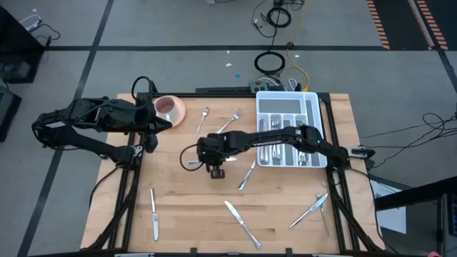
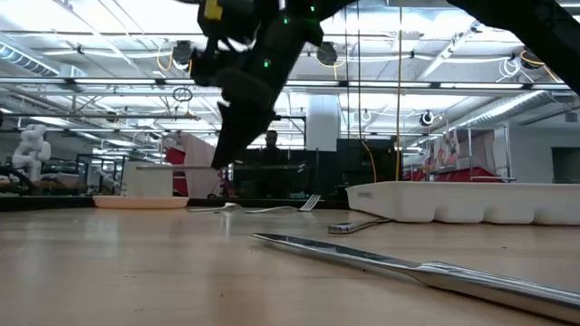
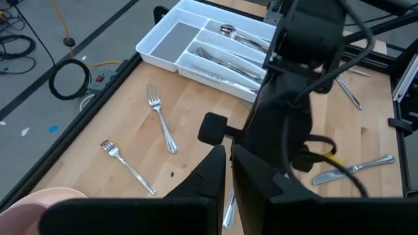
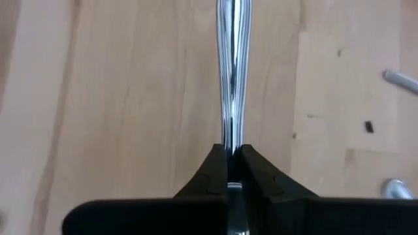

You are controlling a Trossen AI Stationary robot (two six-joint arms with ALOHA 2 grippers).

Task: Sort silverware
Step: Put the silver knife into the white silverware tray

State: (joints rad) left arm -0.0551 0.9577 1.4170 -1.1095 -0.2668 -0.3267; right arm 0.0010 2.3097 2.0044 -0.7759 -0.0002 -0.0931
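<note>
Clamped on a silverware handle point(image 4: 231, 78), right hand point(image 4: 234, 163) points down at mid-table; left hand point(image 3: 227, 171) narrow

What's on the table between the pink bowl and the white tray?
Two shiny silver metal forks lie on the bare wood between the round pink bowl and the white compartmented plastic tray. The high view shows it best; the left wrist view shows them too.
</note>
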